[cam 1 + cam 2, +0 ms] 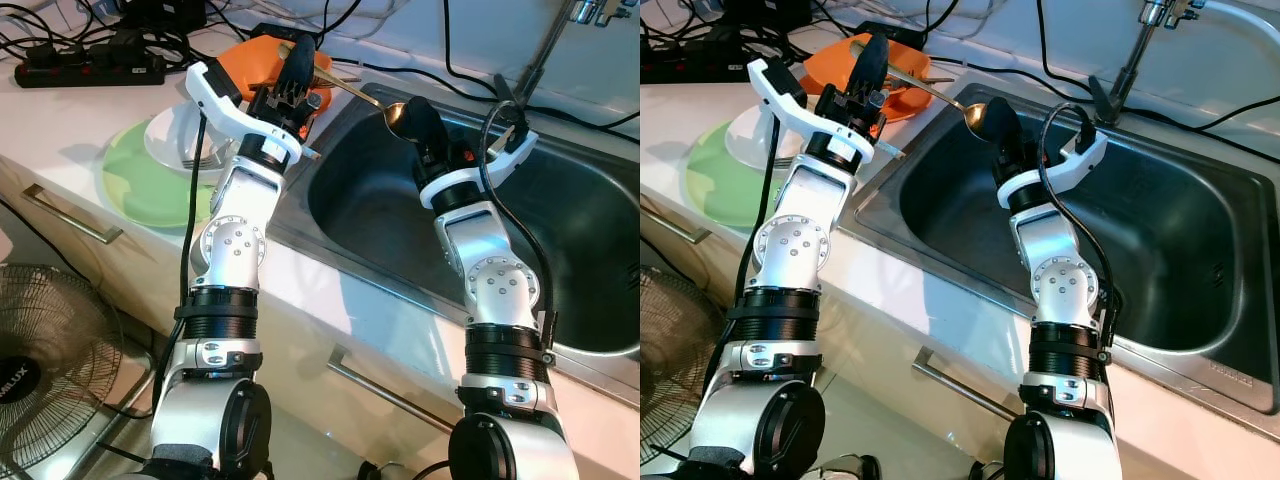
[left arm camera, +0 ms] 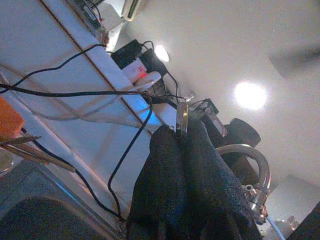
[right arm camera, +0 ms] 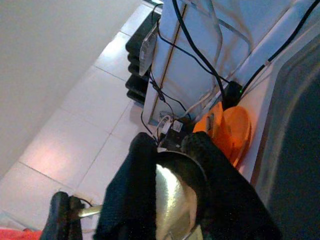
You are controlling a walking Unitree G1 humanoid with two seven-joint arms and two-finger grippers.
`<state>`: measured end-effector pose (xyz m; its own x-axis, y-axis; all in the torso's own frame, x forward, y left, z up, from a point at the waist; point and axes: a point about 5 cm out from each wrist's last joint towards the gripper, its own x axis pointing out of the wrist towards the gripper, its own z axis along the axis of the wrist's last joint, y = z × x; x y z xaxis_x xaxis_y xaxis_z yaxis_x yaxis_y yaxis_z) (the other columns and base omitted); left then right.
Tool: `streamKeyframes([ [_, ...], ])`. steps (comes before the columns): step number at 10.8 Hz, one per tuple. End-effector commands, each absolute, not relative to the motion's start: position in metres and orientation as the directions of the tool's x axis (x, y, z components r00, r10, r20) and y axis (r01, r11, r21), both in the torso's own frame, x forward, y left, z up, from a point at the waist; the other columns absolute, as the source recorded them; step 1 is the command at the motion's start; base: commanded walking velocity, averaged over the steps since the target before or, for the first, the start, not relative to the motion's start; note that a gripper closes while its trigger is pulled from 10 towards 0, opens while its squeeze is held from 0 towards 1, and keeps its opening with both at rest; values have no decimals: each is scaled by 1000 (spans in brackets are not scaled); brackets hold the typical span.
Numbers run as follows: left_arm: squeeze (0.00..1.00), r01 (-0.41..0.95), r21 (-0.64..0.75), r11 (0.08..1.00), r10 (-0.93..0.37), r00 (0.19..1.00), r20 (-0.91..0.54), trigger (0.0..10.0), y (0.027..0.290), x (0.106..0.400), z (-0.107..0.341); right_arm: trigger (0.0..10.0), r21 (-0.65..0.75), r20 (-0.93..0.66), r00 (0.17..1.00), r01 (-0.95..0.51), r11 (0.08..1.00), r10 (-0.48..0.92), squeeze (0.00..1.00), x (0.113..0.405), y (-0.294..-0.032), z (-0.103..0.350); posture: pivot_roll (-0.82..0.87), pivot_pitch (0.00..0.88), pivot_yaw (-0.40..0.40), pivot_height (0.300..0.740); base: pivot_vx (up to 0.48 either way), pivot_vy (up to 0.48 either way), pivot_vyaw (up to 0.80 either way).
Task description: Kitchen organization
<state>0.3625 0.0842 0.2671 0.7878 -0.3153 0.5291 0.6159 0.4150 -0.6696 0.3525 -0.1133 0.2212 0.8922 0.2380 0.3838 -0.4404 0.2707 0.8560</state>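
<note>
Pale countertop (image 1: 330,300) is running along the front of a stainless steel sink (image 1: 560,230), whose dark, smooth basin is being cut off at the right edge of the head views. Above the far left corner of that basin, a long metal spoon (image 1: 352,92) is being held level between both arms: the right gripper (image 1: 415,118) is clenched around the golden, shiny bowl of the spoon, and the right wrist view is showing that bowl pinched between the two textured black fingers (image 3: 131,200). The left gripper (image 1: 297,62) is gripping the handle end, with the thin metal edge of the handle poking up between its rough black pads in the left wrist view; how much of the handle is lying inside the grip is hidden. Behind the left gripper an orange plastic dish (image 1: 830,60) is sitting on the counter, partly covered by the arm, so its contents are hard to make out. Beside it a white bowl (image 1: 175,135) is resting on a round light-green plate (image 1: 150,185), with fork tines sticking out near the bowl. Black cables and a power strip (image 1: 90,68) are lying along the back wall, a curved chrome tap (image 1: 1135,50) is rising behind the sink with its top cut off, and a wire fan (image 1: 45,390) is standing on the floor at the lower left, only partly visible.
</note>
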Motion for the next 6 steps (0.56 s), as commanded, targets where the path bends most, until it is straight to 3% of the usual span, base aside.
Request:
streamKeyframes([
  [1, 0, 598, -726, 339, -375, 794, 479, 10000, 50, 356, 249, 0, 870, 388, 888, -441, 220, 246, 0, 347, -101, 219, 28, 94, -15, 740, 0, 0, 0],
  [3, 0, 592, -726, 351, -390, 797, 461, 10000, 48, 356, 246, 0, 873, 390, 888, -441, 210, 241, 0, 347, -102, 219, 27, 95, -14, 740, 0, 0, 0],
  [4, 224, 587, -723, 364, -397, 800, 450, 10000, 46, 356, 245, 0, 876, 394, 888, -441, 197, 236, 0, 347, -103, 220, 27, 95, -14, 740, 0, 0, 0],
  [5, 1000, 583, -720, 377, -401, 803, 441, 10000, 46, 356, 244, 0, 877, 395, 888, -441, 191, 235, 0, 347, -103, 220, 27, 95, -14, 740, 0, 0, 0],
  [6, 1000, 580, -715, 391, -407, 805, 431, 10000, 45, 357, 242, 0, 879, 396, 888, -440, 183, 233, 0, 347, -102, 220, 28, 94, -12, 740, 0, 0, 0],
])
